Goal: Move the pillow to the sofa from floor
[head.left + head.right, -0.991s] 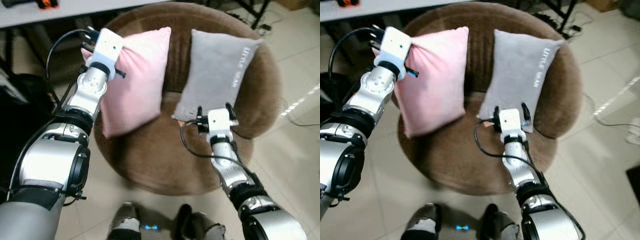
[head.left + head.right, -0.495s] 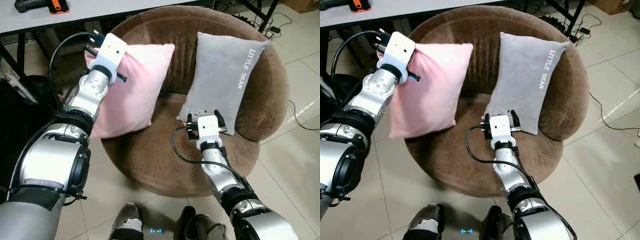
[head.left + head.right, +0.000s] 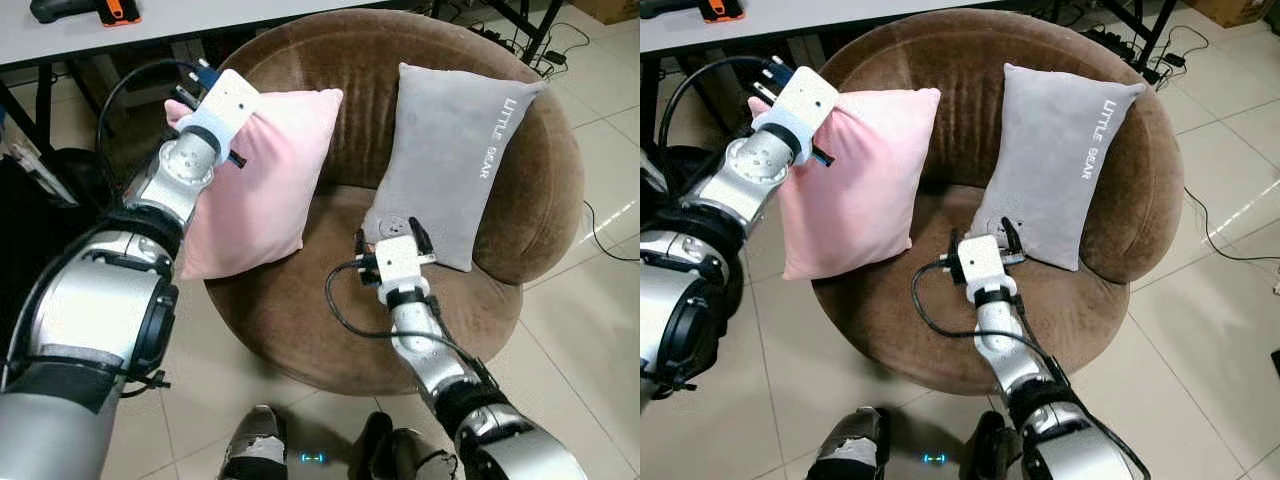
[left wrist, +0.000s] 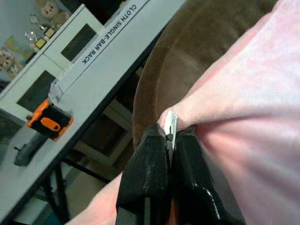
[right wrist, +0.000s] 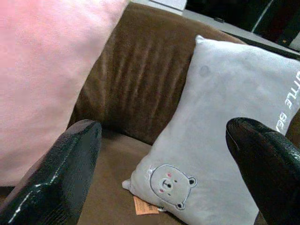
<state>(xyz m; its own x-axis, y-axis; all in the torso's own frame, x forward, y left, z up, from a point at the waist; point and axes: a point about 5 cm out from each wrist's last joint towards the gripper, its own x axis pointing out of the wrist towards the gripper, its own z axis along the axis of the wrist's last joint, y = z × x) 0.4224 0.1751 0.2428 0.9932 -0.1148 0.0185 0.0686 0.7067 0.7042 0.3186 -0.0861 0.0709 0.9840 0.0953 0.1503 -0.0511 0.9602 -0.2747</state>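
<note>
Two pillows at a brown sofa (image 3: 300, 320).
Left gripper (image 4: 169, 140) pinches the pink pillow's (image 3: 260, 180) corner; right gripper (image 5: 164, 168) hovers wide open before the grey pillow (image 3: 450, 160).

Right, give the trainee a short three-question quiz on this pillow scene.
1. True or false: the left hand is shut on a corner of the pink pillow.
2. The grey pillow is: A) flat on the floor, B) propped against the back of the brown sofa, C) on the white table.
3. Fill in: the right hand has its fingers ____, holding nothing.

Key: 1 true; 2 B; 3 open.
</note>
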